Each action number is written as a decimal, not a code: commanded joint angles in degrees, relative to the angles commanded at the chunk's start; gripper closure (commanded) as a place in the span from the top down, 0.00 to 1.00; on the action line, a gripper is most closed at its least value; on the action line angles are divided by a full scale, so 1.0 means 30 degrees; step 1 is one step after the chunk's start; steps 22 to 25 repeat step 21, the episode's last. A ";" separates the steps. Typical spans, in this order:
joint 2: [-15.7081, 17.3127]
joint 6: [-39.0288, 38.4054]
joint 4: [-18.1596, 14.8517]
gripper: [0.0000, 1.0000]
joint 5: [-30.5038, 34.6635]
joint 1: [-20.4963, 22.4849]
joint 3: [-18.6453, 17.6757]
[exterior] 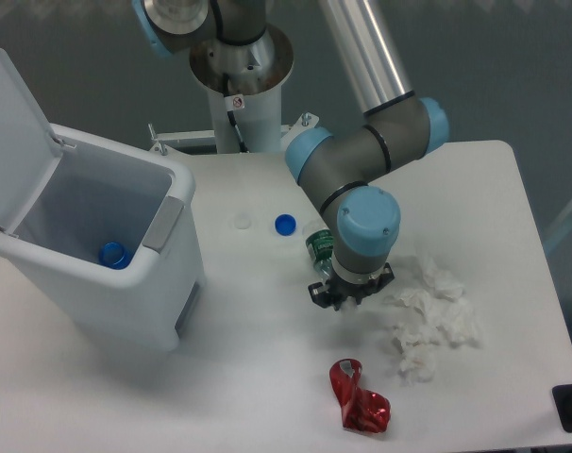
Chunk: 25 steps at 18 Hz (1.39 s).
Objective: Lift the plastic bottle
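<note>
Plastic bottle (318, 247) beside the gripper (338, 295), on white table (258, 377).

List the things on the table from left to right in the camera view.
White bin → blue ring inside it → loose blue cap → plastic bottle → gripper → crumpled white tissue. The red wrapper lies nearer the front, overlapping the gripper's span.
</note>
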 joint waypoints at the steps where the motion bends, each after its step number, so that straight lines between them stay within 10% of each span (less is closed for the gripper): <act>1: -0.0029 0.0117 0.0000 0.19 0.0000 0.0029 0.0497; 13: 0.0117 0.9925 -0.1080 0.04 0.0292 0.0878 0.2786; 25: 0.0292 1.0958 -0.1758 0.03 0.0352 0.1113 0.2876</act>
